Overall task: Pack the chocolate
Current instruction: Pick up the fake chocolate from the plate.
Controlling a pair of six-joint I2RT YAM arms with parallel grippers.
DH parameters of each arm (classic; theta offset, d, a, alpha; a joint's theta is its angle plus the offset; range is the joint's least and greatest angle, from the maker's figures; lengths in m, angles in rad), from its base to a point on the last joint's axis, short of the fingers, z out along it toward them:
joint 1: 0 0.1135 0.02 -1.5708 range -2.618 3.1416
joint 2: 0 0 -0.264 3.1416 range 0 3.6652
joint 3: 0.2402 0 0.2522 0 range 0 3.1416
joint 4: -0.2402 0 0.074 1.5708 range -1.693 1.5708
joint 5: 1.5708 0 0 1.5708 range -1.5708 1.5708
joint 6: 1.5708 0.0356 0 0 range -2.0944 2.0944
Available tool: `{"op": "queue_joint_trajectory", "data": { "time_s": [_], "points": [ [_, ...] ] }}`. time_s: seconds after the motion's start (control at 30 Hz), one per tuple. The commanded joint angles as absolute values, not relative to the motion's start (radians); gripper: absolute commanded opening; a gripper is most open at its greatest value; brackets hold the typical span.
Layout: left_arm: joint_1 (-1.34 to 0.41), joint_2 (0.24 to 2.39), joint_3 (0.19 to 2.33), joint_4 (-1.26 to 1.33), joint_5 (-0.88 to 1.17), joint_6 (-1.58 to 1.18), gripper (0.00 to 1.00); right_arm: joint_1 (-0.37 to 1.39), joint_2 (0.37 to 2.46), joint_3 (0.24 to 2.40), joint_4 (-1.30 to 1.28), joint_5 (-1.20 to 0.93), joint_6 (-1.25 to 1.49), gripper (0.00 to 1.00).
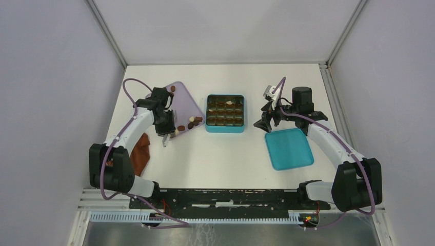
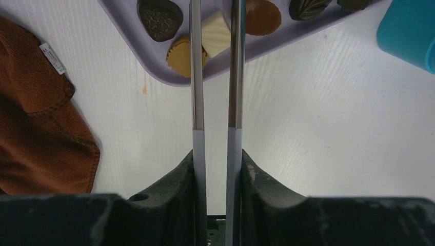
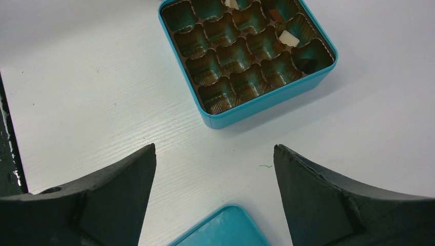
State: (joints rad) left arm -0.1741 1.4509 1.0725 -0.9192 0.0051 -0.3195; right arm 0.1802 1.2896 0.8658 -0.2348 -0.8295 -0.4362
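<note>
Several chocolate pieces lie at the near corner of the lilac tray point(image 2: 132, 48): a dark one point(image 2: 160, 18), a tan cup point(image 2: 180, 55), a cream block point(image 2: 216, 34) and a brown round one point(image 2: 262, 16). My left gripper point(image 2: 216, 7) reaches over that corner with its two long thin fingers point(image 2: 197, 77) pressed against both sides of the cream block, which still rests on the tray. The teal box point(image 3: 256, 105) with its grid of cells holds a cream piece point(image 3: 288, 37) and a dark piece point(image 3: 307, 64). Just right of the box, my right gripper point(image 3: 214, 148) hangs open and empty.
A reddish-brown cloth point(image 1: 141, 154) lies near and left of the tray. The teal lid point(image 1: 289, 148) lies flat under the right arm, near and right of the box point(image 1: 224, 114). White walls close off the table at the back and sides.
</note>
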Motion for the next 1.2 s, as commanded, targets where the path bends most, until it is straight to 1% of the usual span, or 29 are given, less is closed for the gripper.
{"op": "queue_joint_trajectory", "data": {
  "time_s": [0.0, 0.47, 0.6, 0.73, 0.8, 0.87, 0.93, 1.07, 1.17],
  "points": [
    [-0.169, 1.38, 1.126, -0.892, 0.061, -0.282, 0.02, 0.176, 1.269, 0.907, -0.216, -0.842, -0.45, 0.9],
    [-0.162, 1.305, 1.05, -0.808, 0.095, -0.311, 0.02, 0.176, 1.287, 0.905, -0.216, -0.839, -0.449, 0.9],
    [-0.153, 1.266, 1.044, -0.776, 0.136, -0.323, 0.02, 0.176, 1.313, 0.901, -0.205, -0.844, -0.434, 0.9],
    [-0.149, 1.228, 1.028, -0.742, 0.175, -0.336, 0.02, 0.175, 1.338, 0.875, -0.146, -0.866, -0.383, 0.9],
    [-0.145, 1.213, 1.017, -0.726, 0.191, -0.34, 0.02, 0.176, 1.35, 0.849, -0.065, -0.861, -0.296, 0.9],
    [-0.14, 1.205, 1.006, -0.712, 0.2, -0.346, 0.02, 0.18, 1.369, 0.822, 0.054, -0.796, -0.176, 0.9],
    [-0.136, 1.201, 0.991, -0.69, 0.212, -0.353, 0.02, 0.196, 1.4, 0.829, 0.115, -0.718, -0.098, 0.9],
    [-0.132, 1.213, 0.976, -0.661, 0.234, -0.357, 0.02, 0.256, 1.511, 0.933, 0.088, -0.525, 0.049, 0.9],
    [-0.129, 1.199, 0.952, -0.635, 0.238, -0.366, 0.02, 0.307, 1.605, 1.041, 0.02, -0.305, 0.169, 0.87]
  ]
}}
